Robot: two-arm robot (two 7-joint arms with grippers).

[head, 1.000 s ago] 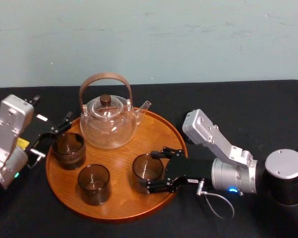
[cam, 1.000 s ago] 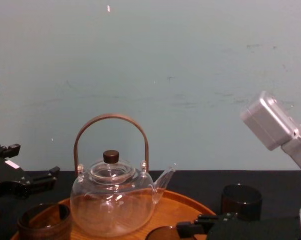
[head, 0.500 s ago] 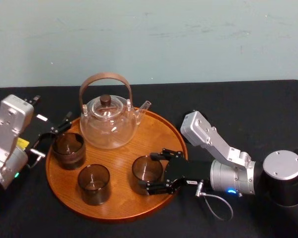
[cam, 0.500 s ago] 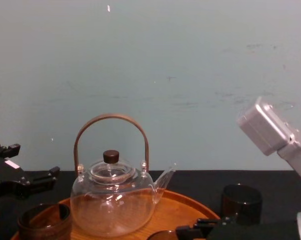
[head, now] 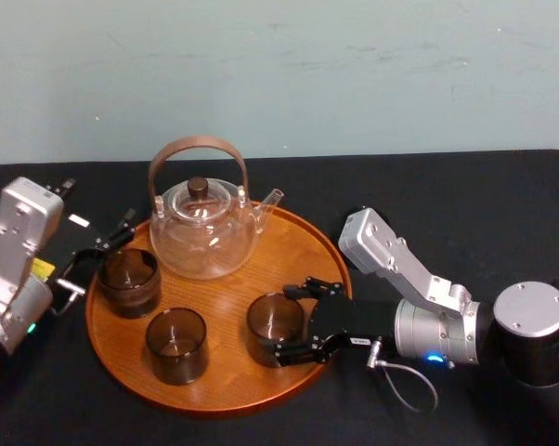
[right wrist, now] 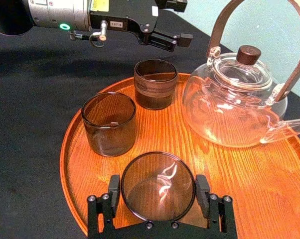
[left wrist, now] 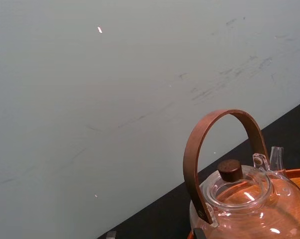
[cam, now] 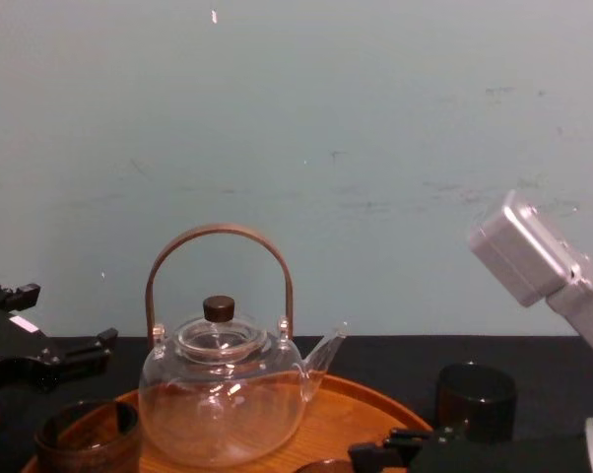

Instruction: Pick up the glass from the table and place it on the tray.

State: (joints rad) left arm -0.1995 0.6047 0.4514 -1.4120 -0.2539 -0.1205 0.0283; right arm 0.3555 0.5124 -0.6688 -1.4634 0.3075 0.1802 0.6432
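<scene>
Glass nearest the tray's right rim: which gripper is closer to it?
Right. The right gripper has its fingers shut on either side of that glass. The left gripper sits open past the tray at its left rim, beside another glass.

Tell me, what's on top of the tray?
A teapot and three glasses; the right gripper holds the rightmost glass in its jaws. It hides part of the tray.
</scene>
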